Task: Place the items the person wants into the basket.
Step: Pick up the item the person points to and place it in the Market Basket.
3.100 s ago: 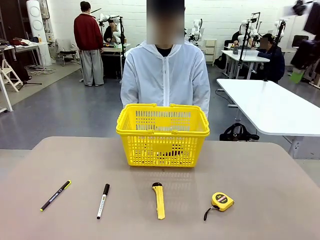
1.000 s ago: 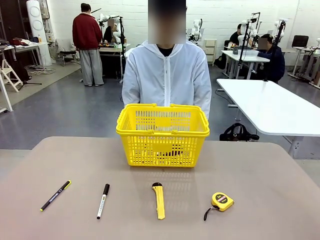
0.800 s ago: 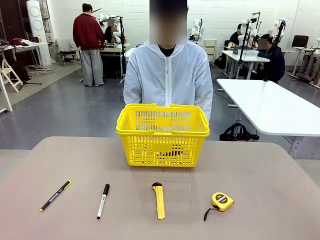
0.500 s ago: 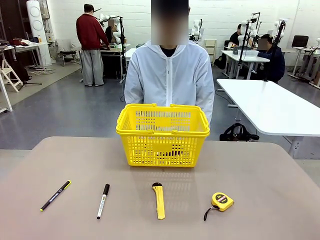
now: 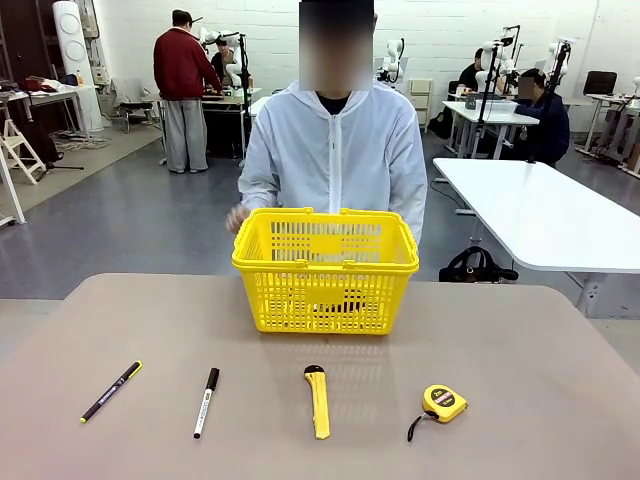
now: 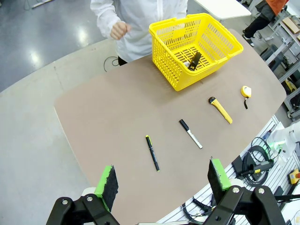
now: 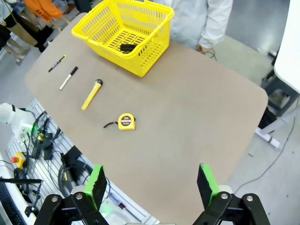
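A: On the near half of the table (image 5: pixel 560 380), a neat row, left to right from the front: black pen (image 5: pixel 111 391) with yellow-green ends, white marker (image 5: pixel 206 402) with a black cap, yellow knife (image 5: pixel 318 402), yellow-and-black tape measure (image 5: pixel 443 402). All lying flat, well apart from each other. Plain matte brown top, rounded corners.

B: And the basket (image 5: pixel 325 270)?

A: Toward the far edge, roughly centred, upright, handles down on the rim. Bright yellow, latticed sides. Some small black thing (image 6: pixel 194 60) on its floor, can't tell what. Both pens outside it, well apart from it.

B: Grippers?

A: Left gripper (image 6: pixel 162 165) high above the pen end of the table, jaws spread wide, nothing between the green pads (image 6: pixel 108 180). Same for the right gripper (image 7: pixel 151 168), up over the tape-measure end: wide open, empty.

B: Anyone at the far side?

A: Person (image 5: pixel 335 160) in a white hooded coat right behind the basket. One hand (image 5: pixel 236 217) raised just beside the basket's far left corner, a bit blurred from the front. Seen from the left wrist, loosely curled, nothing visible in it.

B: Room?

A: Big open lab, shiny grey floor (image 5: pixel 130 220), white walls (image 5: pixel 440 30). Long white table (image 5: pixel 540 210) off to the right, dark bag (image 5: pixel 477 266) on the floor beside it. Further back, someone in a red sweater (image 5: pixel 180 70) standing at a bench, another person (image 5: pixel 540 120) seated at a desk.
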Robot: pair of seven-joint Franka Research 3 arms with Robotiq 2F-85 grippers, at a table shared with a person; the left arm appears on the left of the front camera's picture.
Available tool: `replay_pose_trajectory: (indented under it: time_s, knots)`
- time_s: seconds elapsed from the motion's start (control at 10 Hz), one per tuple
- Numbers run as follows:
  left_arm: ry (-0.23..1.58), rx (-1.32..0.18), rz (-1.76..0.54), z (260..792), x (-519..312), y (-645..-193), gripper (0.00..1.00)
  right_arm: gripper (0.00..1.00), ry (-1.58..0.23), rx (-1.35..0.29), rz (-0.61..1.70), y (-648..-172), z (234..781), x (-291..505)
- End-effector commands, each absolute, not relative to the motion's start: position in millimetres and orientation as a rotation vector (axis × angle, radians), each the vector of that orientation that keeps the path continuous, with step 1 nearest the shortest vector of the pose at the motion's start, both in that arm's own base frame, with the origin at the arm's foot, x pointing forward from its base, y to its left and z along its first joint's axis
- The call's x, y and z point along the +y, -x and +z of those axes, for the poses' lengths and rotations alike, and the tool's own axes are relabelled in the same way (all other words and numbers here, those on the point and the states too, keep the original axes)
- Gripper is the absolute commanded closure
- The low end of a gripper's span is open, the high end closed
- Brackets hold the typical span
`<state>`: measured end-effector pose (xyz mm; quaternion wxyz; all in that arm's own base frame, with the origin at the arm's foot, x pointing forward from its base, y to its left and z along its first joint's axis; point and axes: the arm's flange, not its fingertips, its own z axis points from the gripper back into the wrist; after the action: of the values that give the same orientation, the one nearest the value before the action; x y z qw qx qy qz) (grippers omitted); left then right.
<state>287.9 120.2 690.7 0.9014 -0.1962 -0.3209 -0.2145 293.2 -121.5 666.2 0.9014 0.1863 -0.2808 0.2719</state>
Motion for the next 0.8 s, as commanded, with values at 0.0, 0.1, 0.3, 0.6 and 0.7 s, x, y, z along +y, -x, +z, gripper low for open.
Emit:
replay_pose_trajectory:
  time_s: [0.0,0.1,0.3,0.6,0.7]
  knots:
    - [0.417,-0.664,-0.460,690.8,121.2,-288.1,0.00,0.00,-0.393,-0.580,0.564,-295.3,665.1,-123.0]
    - [0.417,-0.664,-0.460,690.8,121.2,-288.1,0.00,0.00,-0.393,-0.580,0.564,-295.3,665.1,-123.0]
    - [0.417,-0.664,-0.460,690.8,121.2,-288.1,0.00,0.00,-0.393,-0.580,0.564,-295.3,665.1,-123.0]
    - [0.417,-0.664,-0.460,690.8,121.2,-288.1,0.00,0.00,-0.393,-0.580,0.564,-295.3,665.1,-123.0]
    - [0.417,-0.664,-0.460,690.8,121.2,-288.1,0.00,0.00,-0.393,-0.580,0.564,-295.3,665.1,-123.0]
